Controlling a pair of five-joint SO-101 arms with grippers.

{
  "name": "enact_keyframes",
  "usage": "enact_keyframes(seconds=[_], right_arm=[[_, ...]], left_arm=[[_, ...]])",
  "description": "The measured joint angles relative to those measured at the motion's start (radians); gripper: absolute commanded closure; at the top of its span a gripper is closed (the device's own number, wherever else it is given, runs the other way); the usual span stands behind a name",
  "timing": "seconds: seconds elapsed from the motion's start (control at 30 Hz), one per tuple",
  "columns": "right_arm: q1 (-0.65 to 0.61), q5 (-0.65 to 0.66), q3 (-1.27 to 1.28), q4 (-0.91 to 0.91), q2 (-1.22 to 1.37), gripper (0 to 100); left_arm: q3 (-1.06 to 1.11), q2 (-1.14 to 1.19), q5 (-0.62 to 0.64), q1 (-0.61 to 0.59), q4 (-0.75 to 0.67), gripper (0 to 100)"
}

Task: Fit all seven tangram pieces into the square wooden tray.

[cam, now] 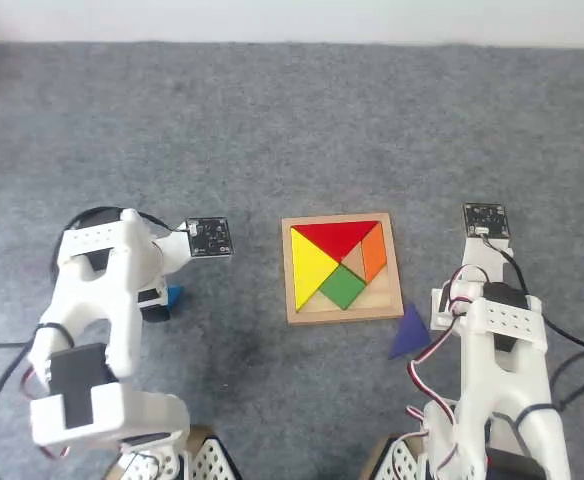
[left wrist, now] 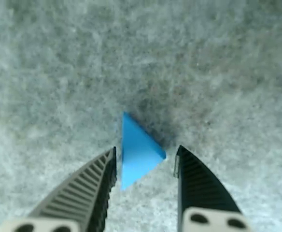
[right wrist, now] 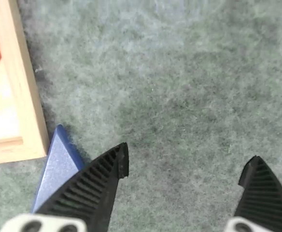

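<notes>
While the left gripper (left wrist: 146, 153) straddles the blue triangle (left wrist: 138, 152) with fingers open, well apart from the tray (cam: 294, 300), closing squarely on its edges should avoid slipping; right gripper (right wrist: 189, 153) fingers open beside the purple triangle (right wrist: 59, 164).

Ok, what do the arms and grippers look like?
The left arm and right arm have white shells and black motors; red, white and black cables trail the right. The left gripper and right gripper have black, ribbed, pointed fingers.
</notes>
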Motion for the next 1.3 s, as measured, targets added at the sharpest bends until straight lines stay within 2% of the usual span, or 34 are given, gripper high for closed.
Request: enact_keyframes(seconds=[0.27,0.5,0.9,1.03,1.17,1.3], right_arm=[[0.000,0.000,0.000,0.000,0.000,63.8],[0.000,0.000,0.000,0.000,0.000,63.8],[0.000,0.000,0.000,0.000,0.000,63.8],[0.000,0.000,0.000,0.000,0.000,63.8],[-0.023,0.000,0.000,0.000,0.000,63.8],[-0.023,0.000,0.000,0.005,0.000,63.8]], left_arm=[[0.068,-0.005,0.002,0.000,-0.114,80],[0.075,-0.005,0.003,0.000,-0.115,89],[0.077,-0.005,0.012,0.000,-0.101,90],[0.015,-0.002,0.124,0.037,-0.080,90],[-0.109,-0.002,0.265,0.126,0.025,90],[-0.233,-0.002,0.468,0.215,0.083,90]])
